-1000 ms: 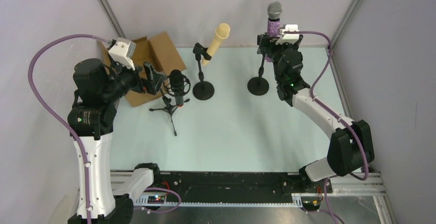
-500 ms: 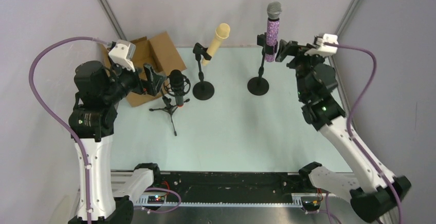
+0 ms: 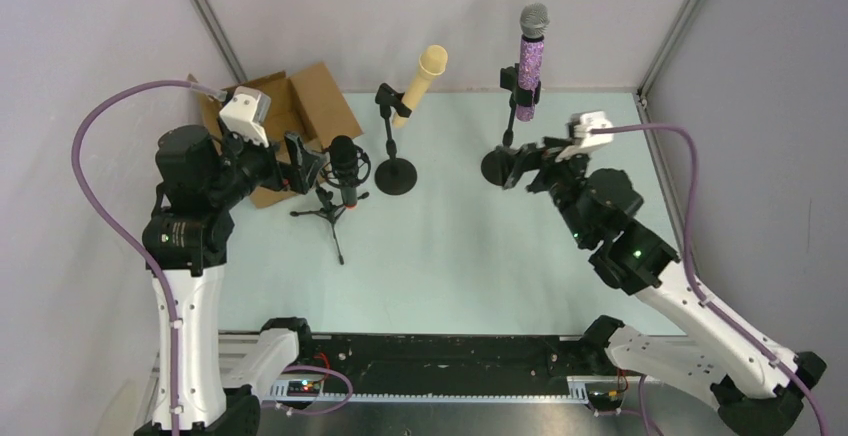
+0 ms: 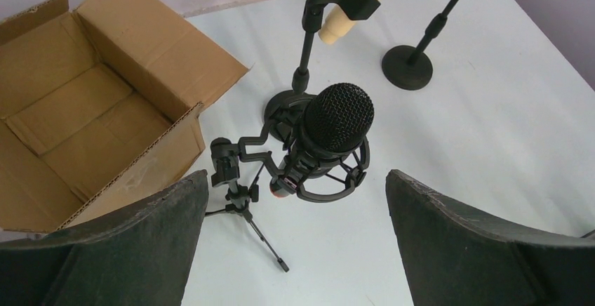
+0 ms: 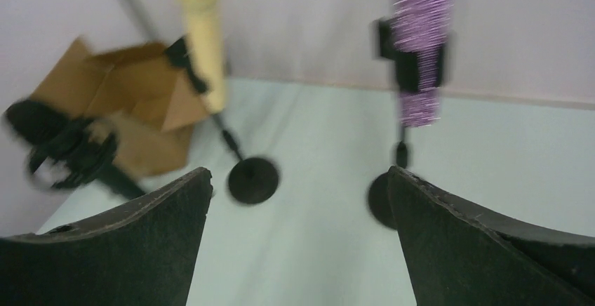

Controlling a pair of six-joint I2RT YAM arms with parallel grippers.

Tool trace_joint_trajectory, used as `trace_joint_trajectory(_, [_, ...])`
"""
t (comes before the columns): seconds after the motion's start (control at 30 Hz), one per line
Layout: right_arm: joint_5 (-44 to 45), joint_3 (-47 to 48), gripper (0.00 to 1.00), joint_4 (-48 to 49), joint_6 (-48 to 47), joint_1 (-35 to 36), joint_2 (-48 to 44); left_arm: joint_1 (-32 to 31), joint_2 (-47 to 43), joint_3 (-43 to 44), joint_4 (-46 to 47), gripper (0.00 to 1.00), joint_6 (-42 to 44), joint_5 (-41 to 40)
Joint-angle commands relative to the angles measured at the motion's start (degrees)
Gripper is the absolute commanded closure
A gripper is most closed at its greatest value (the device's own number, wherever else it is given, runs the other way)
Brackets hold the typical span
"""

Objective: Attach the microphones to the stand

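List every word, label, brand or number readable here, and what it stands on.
None can be read in any view. The open brown cardboard box shows plain panels; the black mesh-headed microphone, the cream-beige stick microphone and the purple glitter microphone show no lettering. The right wrist view is blurred.

Open cardboard box [image 3: 312, 104] on pale table [image 3: 450, 256]
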Motion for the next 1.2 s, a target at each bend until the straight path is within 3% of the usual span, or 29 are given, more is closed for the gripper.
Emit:
trace_joint_trajectory(0.0, [-12.4,-1.1,0.00,4.2,1.0,6.2,5.0,0.4,-1.2,-0.2,1.4,0.00,-0.4,-1.3])
trace_joint_trajectory(0.17, [-30.3,0.6,0.01,17.4,8.6,8.4,15.0,0.4,-1.2,1.2,1.4,0.00,-0.9,-2.8])
trace_joint_trajectory(0.4, [-41.2,3.9,0.01,31.0,21.6,8.4,30.8,0.4,-2.2,0.7,1.4,0.00,-0.3,-3.4])
trace_joint_trajectory(0.53, [-42.5,4.6,0.02,39.2,26.5,8.2,35.6,0.4,-2.4,1.1,1.4,0.00,-0.2,-3.5])
trace_joint_trajectory(0.73, [-43.2,8.4,0.12,43.0,31.5,7.5,42.0,0.4,-2.1,1.4,1.4,0.00,-0.1,-3.9])
trace_joint_trajectory(1.17, [-40.5,11.7,0.19,37.5,32.3,6.4,48.5,0.4,-1.8,2.3,1.4,0.00,0.6,-4.5])
